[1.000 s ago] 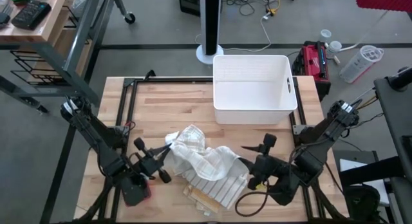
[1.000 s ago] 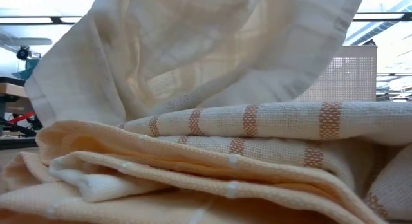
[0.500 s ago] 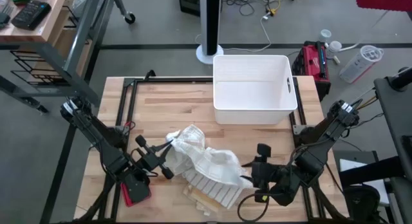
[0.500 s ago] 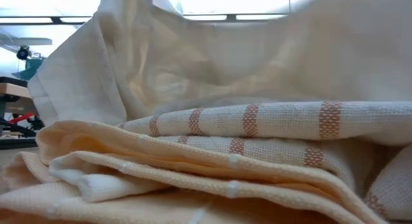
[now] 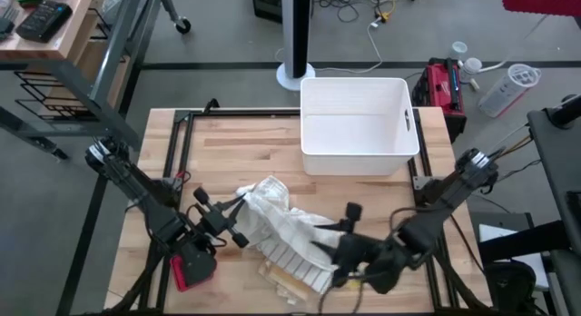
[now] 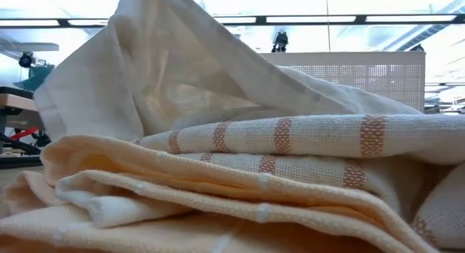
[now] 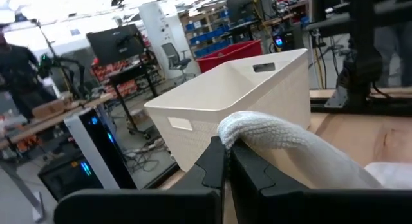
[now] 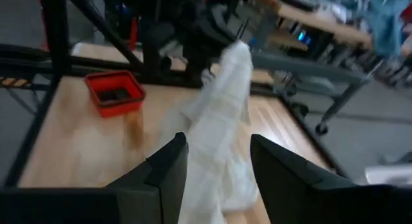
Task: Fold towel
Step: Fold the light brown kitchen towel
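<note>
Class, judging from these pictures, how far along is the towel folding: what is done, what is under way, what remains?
Done: little; the towel hangs crumpled from the left gripper, with no neat fold showing. In hand: the left gripper is shut on a towel edge, and the right gripper is part open and empty. Left: spreading the towel flat, then folding it.
</note>
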### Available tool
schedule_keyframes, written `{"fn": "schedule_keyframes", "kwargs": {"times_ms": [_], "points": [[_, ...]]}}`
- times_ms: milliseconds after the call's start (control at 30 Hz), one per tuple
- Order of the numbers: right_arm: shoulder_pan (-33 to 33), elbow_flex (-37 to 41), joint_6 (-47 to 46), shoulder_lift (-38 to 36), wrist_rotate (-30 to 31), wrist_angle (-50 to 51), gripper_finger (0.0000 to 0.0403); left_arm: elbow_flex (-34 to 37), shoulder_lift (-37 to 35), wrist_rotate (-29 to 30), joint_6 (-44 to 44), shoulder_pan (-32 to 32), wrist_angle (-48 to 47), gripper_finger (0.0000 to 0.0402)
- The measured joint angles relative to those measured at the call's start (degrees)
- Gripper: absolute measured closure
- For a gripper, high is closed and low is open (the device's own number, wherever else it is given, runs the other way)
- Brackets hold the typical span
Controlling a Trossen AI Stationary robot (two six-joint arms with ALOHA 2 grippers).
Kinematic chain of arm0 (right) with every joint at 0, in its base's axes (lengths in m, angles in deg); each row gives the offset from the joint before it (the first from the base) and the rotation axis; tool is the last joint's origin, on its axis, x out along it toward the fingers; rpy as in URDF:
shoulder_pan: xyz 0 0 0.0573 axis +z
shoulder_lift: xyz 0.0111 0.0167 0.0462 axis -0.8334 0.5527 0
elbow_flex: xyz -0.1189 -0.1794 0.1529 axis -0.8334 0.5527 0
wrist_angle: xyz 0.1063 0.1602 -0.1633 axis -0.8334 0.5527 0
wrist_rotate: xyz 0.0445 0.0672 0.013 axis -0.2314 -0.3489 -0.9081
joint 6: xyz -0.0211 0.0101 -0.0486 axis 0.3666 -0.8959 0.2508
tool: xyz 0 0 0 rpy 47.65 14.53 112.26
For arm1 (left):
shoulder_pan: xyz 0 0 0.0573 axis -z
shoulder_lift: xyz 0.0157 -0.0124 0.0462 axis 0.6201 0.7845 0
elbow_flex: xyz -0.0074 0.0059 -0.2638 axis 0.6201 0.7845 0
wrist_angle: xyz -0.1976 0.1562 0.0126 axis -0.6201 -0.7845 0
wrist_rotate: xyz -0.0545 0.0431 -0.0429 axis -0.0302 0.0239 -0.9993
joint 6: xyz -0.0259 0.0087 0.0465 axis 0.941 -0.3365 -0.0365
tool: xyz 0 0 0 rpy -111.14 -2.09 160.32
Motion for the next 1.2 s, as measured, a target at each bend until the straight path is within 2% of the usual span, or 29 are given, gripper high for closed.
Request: {"fn": "schedule_keyframes", "kwargs": {"times_ms": [67,167,433,500,667,733,900,1033,1133,1200], "points": [[-1.52,0.0,4.91,2.55,0.0,-4.39,0.0231,0.02,0.0,-0.66,1.11,-0.64,0.06,0.0401],[-4.12,0.08,7.26,5.86,-0.86,-5.36,0.0218,0.02,0.02,-2.75,1.2,-1.02,0.07,0.0401],[-11.09,0.11,-0.72,11.99,-9.94,-6.53,0.0197,0.02,0.02,-3.11,1.17,-1.05,0.08,0.0401],[-12.24,0.11,-3.06,13.67,-10.58,-9.17,0.0194,0.02,0.02,-3.1,1.18,-1.05,0.08,0.0401],[-13.96,0.11,-3.37,17.4,-17.34,-16.42,0.019,0.02,0.02,-3.09,1.17,-1.05,0.07,0.0401],[-14.11,0.11,-3.42,18.12,-17.26,-19.48,0.0191,0.02,0.02,-3.08,1.17,-1.05,0.08,0.0401],[-15.16,0.11,-6.25,18.71,-13.01,-20.16,0.0202,0.02,0.02,-3.27,1.17,-1.01,0.1,0.0401],[-16.58,0.11,-6.23,18.75,-12.57,-20.65,0.0217,0.02,0.02,-3.4,1.17,-0.98,0.1,0.0401],[-17.41,0.11,-5.53,18.75,-12.5,-20.48,0.0249,0.02,0.02,-4.2,0.69,-1.01,0.13,0.0401],[-17.89,0.11,-4.22,18.75,-12.74,-20.52,0.0288,0.02,0.02,-4.91,0.04,-1.01,0.1,0.0396]]}}
